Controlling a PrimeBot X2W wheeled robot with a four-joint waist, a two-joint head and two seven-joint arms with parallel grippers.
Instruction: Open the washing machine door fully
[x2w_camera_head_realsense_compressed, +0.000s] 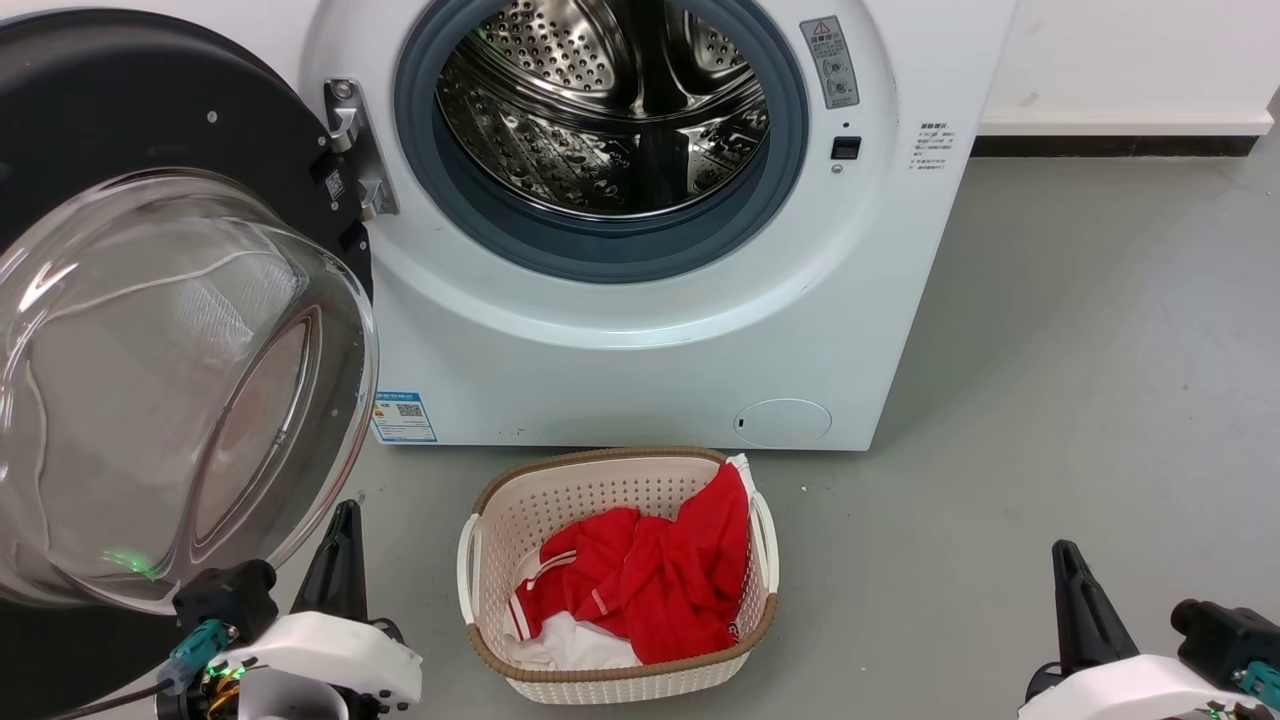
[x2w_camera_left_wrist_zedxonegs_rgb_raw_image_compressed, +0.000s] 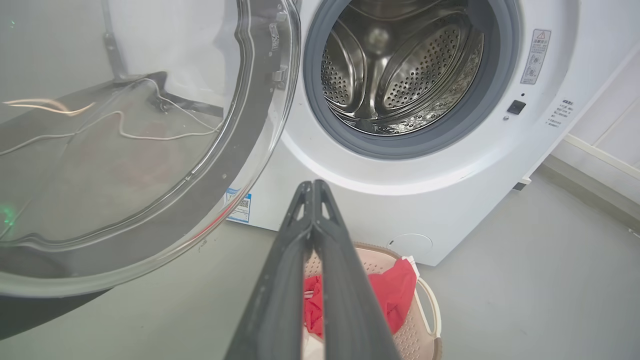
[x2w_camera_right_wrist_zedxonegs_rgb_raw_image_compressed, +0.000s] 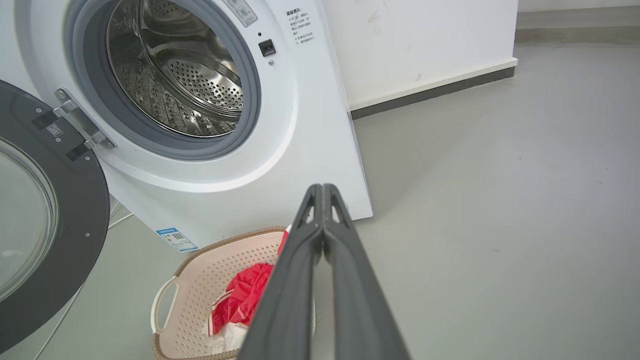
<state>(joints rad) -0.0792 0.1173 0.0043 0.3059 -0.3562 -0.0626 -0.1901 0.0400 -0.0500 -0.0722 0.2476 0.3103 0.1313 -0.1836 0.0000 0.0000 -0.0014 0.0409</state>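
The washing machine door (x2w_camera_head_realsense_compressed: 150, 300) is found swung wide, left of the washing machine (x2w_camera_head_realsense_compressed: 650, 350) — drum mouth (x2w_camera_head_realsense_compressed: 600, 110) cleared (task judged complete). Left end effector (x2w_camera_left_wrist_zedxonegs_rgb_raw_image_compressed: 312, 186) and right end effector (x2w_camera_right_wrist_zedxonegs_rgb_raw_image_compressed: 322, 189) are seen closed, empty.

Smooth glossy white washing machine (x2w_camera_head_realsense_compressed: 650, 330), shiny perforated steel drum (x2w_camera_head_realsense_compressed: 600, 110), matt grey rubber seal (x2w_camera_head_realsense_compressed: 600, 255), door (x2w_camera_head_realsense_compressed: 150, 380) of matt black rim and clear smooth glass, perforated beige plastic basket (x2w_camera_head_realsense_compressed: 620, 685), red cloth (x2w_camera_head_realsense_compressed: 660, 580), my left gripper (x2w_camera_left_wrist_zedxonegs_rgb_raw_image_compressed: 313, 186) matt dark grey.
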